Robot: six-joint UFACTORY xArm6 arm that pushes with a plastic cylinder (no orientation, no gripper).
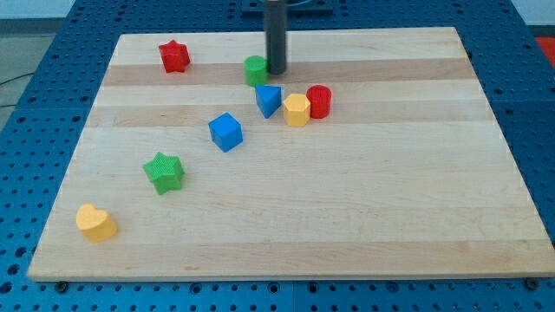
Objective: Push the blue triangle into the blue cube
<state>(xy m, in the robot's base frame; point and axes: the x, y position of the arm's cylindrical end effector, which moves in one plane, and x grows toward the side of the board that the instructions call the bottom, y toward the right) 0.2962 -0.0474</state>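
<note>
My tip [276, 71] (a bare rod, no hand to spread or pinch) rests beside the green block [255, 70], just above the blue triangle [268, 100]. The blue cube [225, 131] sits lower-left, near. An off-centre push risks spinning the triangle toward the yellow block [297, 110].

The wooden surface [364, 208] carries eight blocks. A red star [174, 56] lies at eleven o'clock. Near twelve sit a green cylinder [255, 70], a blue triangle [268, 100], a yellow hexagon [297, 110] and a red cylinder [319, 101], the last two touching. A blue cube [225, 132] lies toward ten, a green star [164, 171] at nine, a yellow heart [95, 223] at eight.
</note>
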